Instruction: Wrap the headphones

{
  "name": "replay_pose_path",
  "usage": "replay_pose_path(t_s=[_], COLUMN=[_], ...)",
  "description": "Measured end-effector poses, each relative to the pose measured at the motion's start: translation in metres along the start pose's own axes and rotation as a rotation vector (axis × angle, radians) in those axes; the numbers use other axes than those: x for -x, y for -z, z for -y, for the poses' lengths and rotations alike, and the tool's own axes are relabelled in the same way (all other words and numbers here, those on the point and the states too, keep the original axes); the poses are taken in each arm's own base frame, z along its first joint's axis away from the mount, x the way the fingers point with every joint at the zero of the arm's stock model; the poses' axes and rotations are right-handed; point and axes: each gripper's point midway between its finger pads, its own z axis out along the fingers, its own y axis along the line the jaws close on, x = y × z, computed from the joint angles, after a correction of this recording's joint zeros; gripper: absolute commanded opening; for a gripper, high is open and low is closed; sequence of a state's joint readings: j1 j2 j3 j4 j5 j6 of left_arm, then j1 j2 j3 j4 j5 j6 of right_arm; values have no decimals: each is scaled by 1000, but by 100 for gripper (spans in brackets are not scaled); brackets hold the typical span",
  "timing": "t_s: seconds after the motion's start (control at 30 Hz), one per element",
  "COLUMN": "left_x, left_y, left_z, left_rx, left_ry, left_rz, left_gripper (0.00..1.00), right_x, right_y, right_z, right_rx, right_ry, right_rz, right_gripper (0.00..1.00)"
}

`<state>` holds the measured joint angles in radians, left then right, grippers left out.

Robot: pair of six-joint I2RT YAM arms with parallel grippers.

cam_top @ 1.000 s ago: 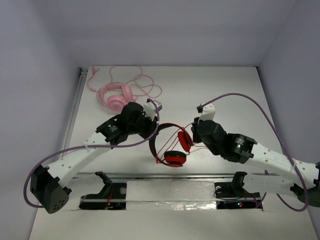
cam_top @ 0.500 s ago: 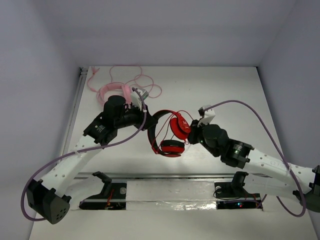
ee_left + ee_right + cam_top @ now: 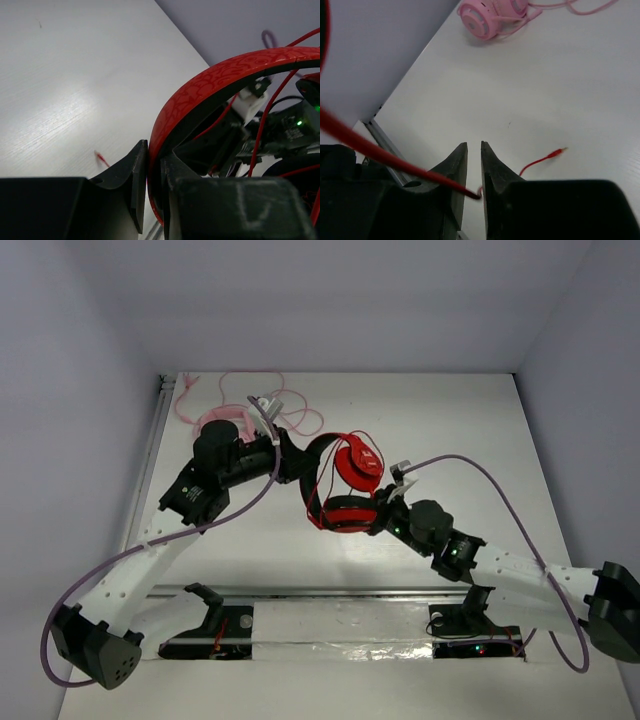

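Two grippers share the work: the left gripper (image 3: 154, 175) is clamped shut on the patterned headband (image 3: 215, 85) of the red headphones (image 3: 345, 475), holding them off the table (image 3: 450, 420) near its middle, between the two arms. One ear cup (image 3: 358, 462) faces up and to the far side and the other (image 3: 348, 512) hangs nearer, just beside the right gripper (image 3: 474, 150).

The step in hand looks like laying the thin red cable (image 3: 385, 152) around the headset. To do it well, the left hold should likely stay firm and steady while the right arm takes the cable at a fresh spot closer to its free end, keeps light tension, and places each turn beside the last rather than across it. The plug (image 3: 559, 150) lies loose on the table and could snag if dragged. The pink headphones (image 3: 482, 17) sit well apart at the far left and should be no trouble.

The right gripper's fingers (image 3: 457, 165) stand only slightly apart, a narrow slot wider than the cable. The cable crosses one finger and runs into that slot; it seems to rest there loosely, not pinched
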<state>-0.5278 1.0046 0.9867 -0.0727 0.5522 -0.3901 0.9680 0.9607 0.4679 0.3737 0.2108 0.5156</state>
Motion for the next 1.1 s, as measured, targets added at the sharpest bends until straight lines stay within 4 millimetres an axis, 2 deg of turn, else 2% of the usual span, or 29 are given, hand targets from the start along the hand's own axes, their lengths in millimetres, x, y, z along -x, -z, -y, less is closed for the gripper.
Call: replay_pose_path(t_s=[0.13,0.27,0.5,0.73,1.1], left_x=[21,28,30,36,48], left_y=[3,4,4,5,8], left_z=[5,7,5,9,17], left_rx=[17,23,36,33,23], left_ry=[-4,6,38,48,47], left_rz=[60,89,98,112,138], left_gripper=[0,0,0,0,0], right_x=[-21,-35,-32,-46,-54], right_y=[-5,-8,-17,-26,-36], right_z=[4,7,0,9,25], right_rx=[18,23,60,30,-42], right_ry=[-30,-44,-59,-55,-46], right_rz=[-27,-53,-22,-45,-33], right_gripper=[24,24,17,30,30])
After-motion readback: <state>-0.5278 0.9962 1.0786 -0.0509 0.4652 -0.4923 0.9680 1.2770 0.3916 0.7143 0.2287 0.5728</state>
